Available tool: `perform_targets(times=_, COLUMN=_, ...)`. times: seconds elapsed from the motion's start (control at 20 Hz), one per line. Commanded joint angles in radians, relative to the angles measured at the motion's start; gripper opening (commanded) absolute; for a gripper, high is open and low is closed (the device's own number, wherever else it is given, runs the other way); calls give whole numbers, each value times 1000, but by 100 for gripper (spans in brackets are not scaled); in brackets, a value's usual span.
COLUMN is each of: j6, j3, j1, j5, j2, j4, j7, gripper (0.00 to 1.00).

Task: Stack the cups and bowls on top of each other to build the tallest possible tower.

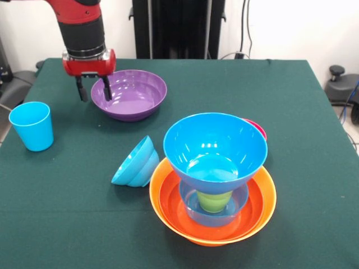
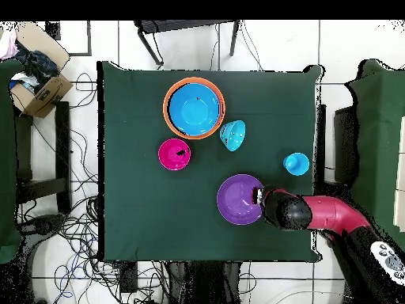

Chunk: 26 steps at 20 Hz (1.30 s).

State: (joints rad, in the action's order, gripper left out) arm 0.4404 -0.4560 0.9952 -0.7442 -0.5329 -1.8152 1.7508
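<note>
My gripper (image 1: 93, 89) is open and hangs over the left rim of the purple bowl (image 1: 130, 94), one finger inside the bowl and one outside. In the overhead view the gripper (image 2: 258, 194) is at the purple bowl's (image 2: 240, 199) right rim. The tower (image 1: 215, 147) stands at the front: two orange bowls (image 1: 168, 207) hold a small blue bowl with the lime green cup (image 1: 214, 200) in it, and a big blue bowl rests on top. The light blue cup (image 1: 32, 126) stands upright at the left. A blue bowl (image 1: 136, 163) lies on its side beside the tower.
A pink-red bowl (image 2: 175, 154) stands alone on the green cloth; in the front view only a sliver of it (image 1: 259, 129) shows behind the tower. In the overhead view the tower (image 2: 194, 107), the tipped blue bowl (image 2: 232, 135) and the light blue cup (image 2: 296, 163) stand apart.
</note>
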Motion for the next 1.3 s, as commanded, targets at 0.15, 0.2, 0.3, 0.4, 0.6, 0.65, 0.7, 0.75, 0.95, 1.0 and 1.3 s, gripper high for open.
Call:
perform_targets(times=0.15, j6=17, j3=-27, j1=-31, j5=-76, j2=122, j4=102, j7=-123, gripper=100)
perform_targets(times=0.2, j6=16, j3=-26, j1=-31, j5=-77, j2=127, j4=104, j7=-123, gripper=100)
perform_targets(times=0.3, j6=6, j3=-21, j1=-31, j5=-85, j2=135, j4=109, j7=-121, gripper=100)
perform_targets(times=0.4, j6=6, j3=-22, j1=-31, j5=-92, j2=154, j4=124, j7=-131, gripper=100)
perform_targets(times=0.6, j6=7, j3=-17, j1=-35, j5=-108, j2=190, j4=154, j7=-142, gripper=100)
perform_targets(times=0.65, j6=4, j3=-16, j1=-35, j5=-111, j2=191, j4=153, j7=-138, gripper=100)
perform_targets(times=0.7, j6=-3, j3=-22, j1=-30, j5=-118, j2=192, j4=150, j7=-144, gripper=100)
perform_targets(times=0.75, j6=-13, j3=-27, j1=-23, j5=-122, j2=194, j4=146, j7=-147, gripper=100)
perform_targets(times=0.95, j6=-17, j3=-26, j1=-31, j5=-135, j2=191, j4=147, j7=-151, gripper=0)
perform_targets(times=1.0, j6=-11, j3=-24, j1=-35, j5=-133, j2=189, j4=149, j7=-151, gripper=0)
perform_targets(times=1.3, j6=6, j3=-26, j1=-41, j5=-123, j2=178, j4=142, j7=-151, gripper=0)
